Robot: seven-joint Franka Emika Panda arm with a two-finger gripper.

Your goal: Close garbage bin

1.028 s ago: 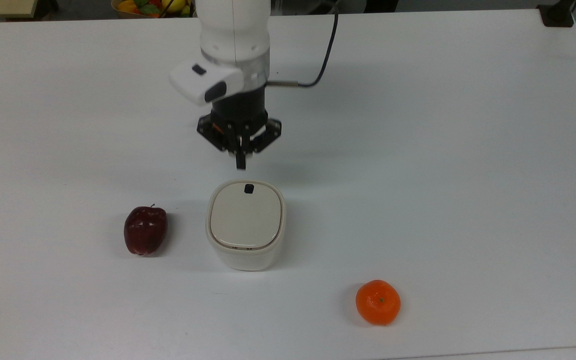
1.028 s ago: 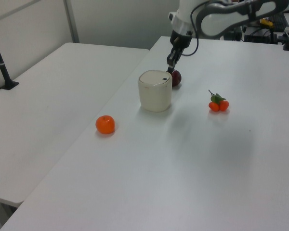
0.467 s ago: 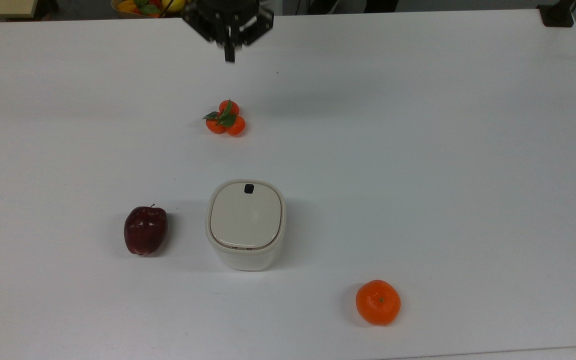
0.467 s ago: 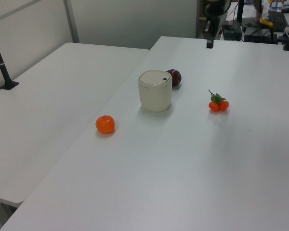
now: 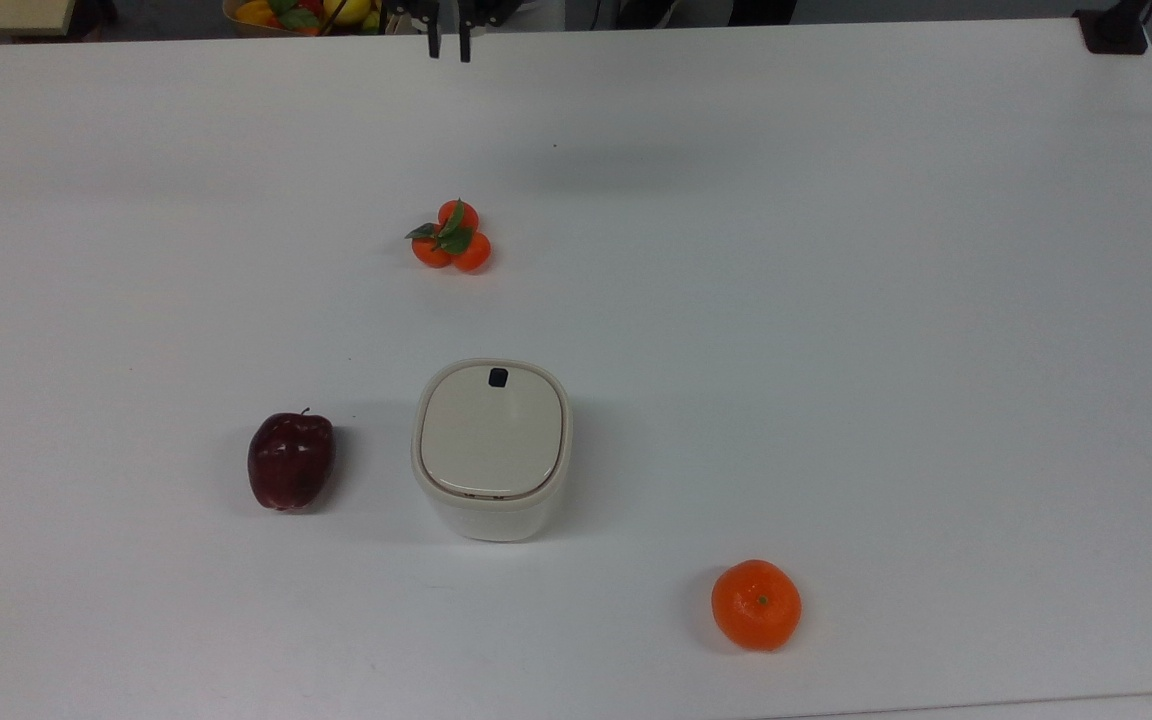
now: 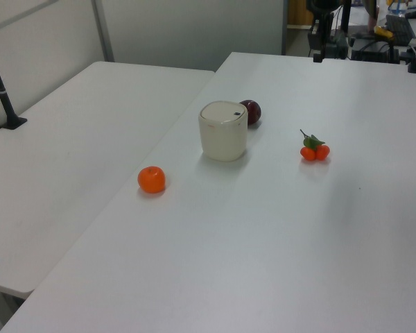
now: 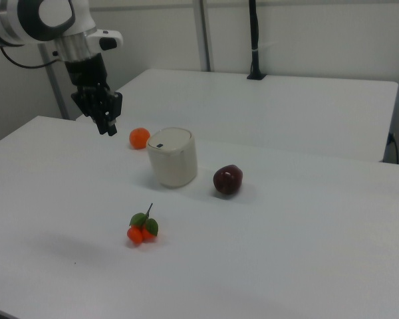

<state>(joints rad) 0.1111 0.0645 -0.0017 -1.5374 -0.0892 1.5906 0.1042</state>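
Observation:
The garbage bin (image 5: 492,450) is a small cream-white tub standing at the middle of the white table (image 5: 836,300). Its beige lid lies flat on the rim, with the black tab (image 5: 498,376) at the edge facing the arm. The bin also appears in the left view (image 6: 223,130) and in the right view (image 7: 173,157). My gripper (image 5: 448,48) hangs high over the table's far edge at the top view's top, well away from the bin. Its two fingers stand apart with nothing between them. In the right view the gripper (image 7: 108,125) hovers left of the bin.
A dark red apple (image 5: 291,460) lies just to the top view's left of the bin. A cluster of small oranges with leaves (image 5: 451,236) sits between bin and arm. A single orange (image 5: 756,604) lies toward the near right. A fruit bowl (image 5: 301,12) stands beyond the far edge.
The gripper has pulled away from just behind the bin's tab to the table's far edge, uncovering the small oranges. Its fingers, together before, now stand apart. The bin has not moved.

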